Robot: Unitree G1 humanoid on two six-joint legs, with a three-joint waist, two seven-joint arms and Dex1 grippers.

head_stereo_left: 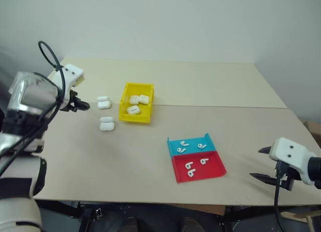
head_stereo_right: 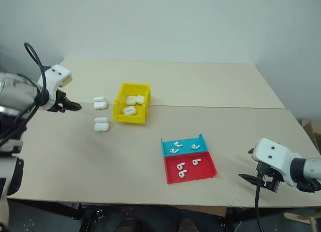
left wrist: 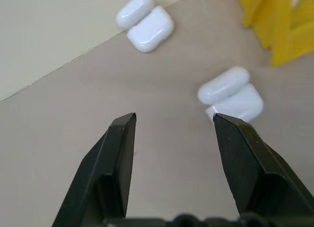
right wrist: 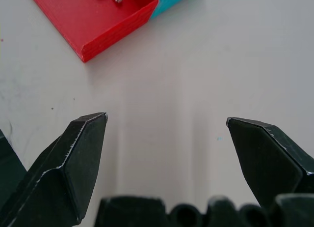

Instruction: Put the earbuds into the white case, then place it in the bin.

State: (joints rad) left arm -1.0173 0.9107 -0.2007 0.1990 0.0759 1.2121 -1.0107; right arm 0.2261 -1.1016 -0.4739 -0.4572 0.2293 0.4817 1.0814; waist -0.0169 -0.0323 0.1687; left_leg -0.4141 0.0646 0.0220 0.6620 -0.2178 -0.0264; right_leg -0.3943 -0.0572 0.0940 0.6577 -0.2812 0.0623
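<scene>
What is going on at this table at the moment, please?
A robot is packing earbuds into cases. Nothing is held: the left gripper hangs open by two white cases left of the yellow bin, and the right gripper is open near the blue tray and red tray holding earbuds. Three cases sit in the bin.

A pale wooden table [head_stereo_left: 210, 84] carries a yellow bin [head_stereo_left: 136, 110] toward its far left, two open white cases [head_stereo_left: 104, 102] [head_stereo_left: 107, 123] just left of it, and a blue tray [head_stereo_left: 192, 145] touching a red tray [head_stereo_left: 198, 167] nearer the front edge
</scene>
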